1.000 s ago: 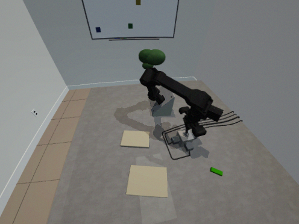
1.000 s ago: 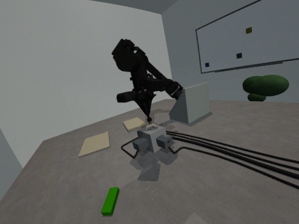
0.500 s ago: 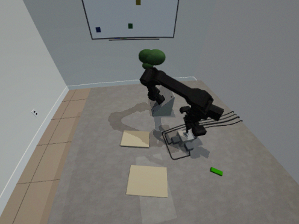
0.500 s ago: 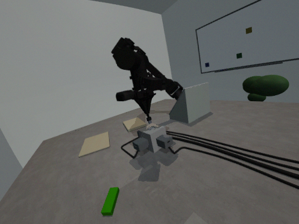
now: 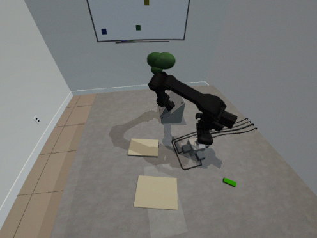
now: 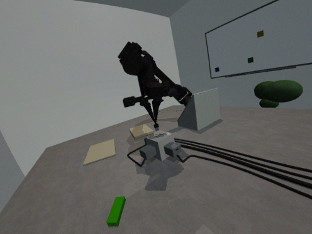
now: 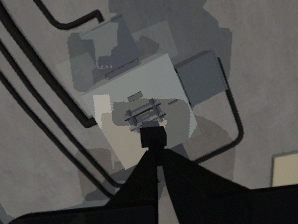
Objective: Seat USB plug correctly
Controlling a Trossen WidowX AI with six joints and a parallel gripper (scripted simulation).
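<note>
Small dark USB plug (image 7: pixel 152 136) is pinched in the black end effector (image 7: pixel 153 145), raised just above the pale grey power cube (image 7: pixel 150 95) on the grey surface (image 6: pixel 220 201).

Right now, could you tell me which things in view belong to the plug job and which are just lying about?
Part of the job:
- USB plug, gripped above the cube
- power cube
- gripper

Just lying about:
- green block
- two tan sheets
- black cables
- grey wedge stand
</note>
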